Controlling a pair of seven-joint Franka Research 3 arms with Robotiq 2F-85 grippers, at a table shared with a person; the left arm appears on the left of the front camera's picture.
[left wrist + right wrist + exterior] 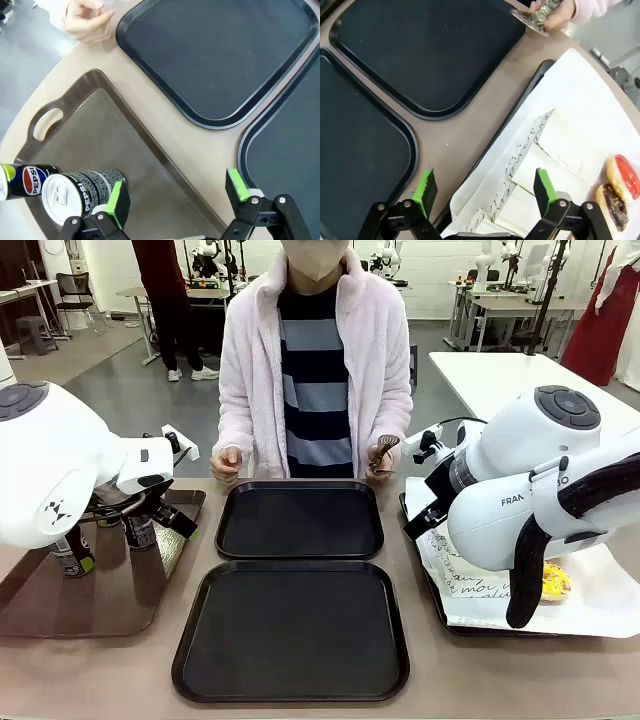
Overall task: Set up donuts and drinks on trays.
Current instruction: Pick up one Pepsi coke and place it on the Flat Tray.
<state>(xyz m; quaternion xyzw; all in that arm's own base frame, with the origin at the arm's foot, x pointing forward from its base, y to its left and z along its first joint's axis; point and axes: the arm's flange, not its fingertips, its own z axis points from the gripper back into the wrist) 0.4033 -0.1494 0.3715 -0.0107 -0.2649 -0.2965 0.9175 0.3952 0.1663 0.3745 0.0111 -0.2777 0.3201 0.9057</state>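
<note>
Left wrist view is showing the left gripper hanging, jaws released, over the rim of the brown tray, two drinks standing at its eight o'clock. The right gripper, jaws likewise released, is hovering over white boxes, donuts lying at four o'clock, black trays at ten

Left pincer, jaws apart, hangs above brown tray beside two soda cans.

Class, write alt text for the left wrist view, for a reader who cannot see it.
The left tool hangs open over a glossy brown tray, with two soda cans just outside one green pad. Two empty black trays lie beyond on the table, and a person's hand shows at its far edge.
</note>
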